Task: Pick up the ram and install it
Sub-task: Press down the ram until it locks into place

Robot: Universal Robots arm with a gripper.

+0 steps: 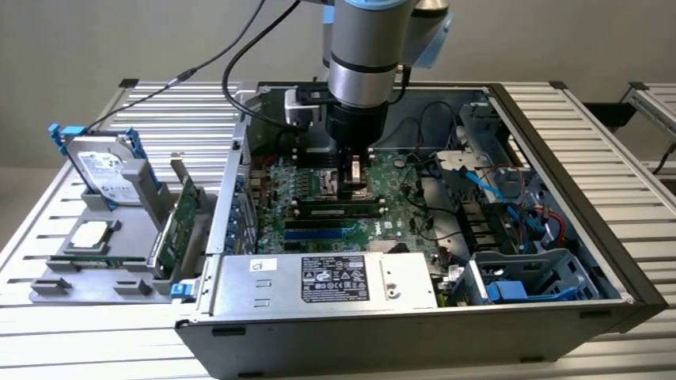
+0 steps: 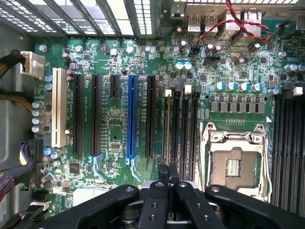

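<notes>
The ram (image 1: 338, 210) sits lengthwise along the memory slots (image 2: 180, 125), just on the near side of the pincer (image 1: 355, 176); whether it is fully seated cannot be told. The pincer's fingertips (image 2: 163, 172) are pressed together with nothing between them, hovering low over the motherboard (image 2: 114, 138) beside the open CPU socket (image 2: 233, 164). Cables (image 1: 486, 186) crowd the right. The case (image 1: 549, 127) walls hem the board in, the power supply (image 1: 328, 279) along the near edge. The tabletop (image 1: 158, 119) holds a grey fixture with a hard drive at far left.
</notes>
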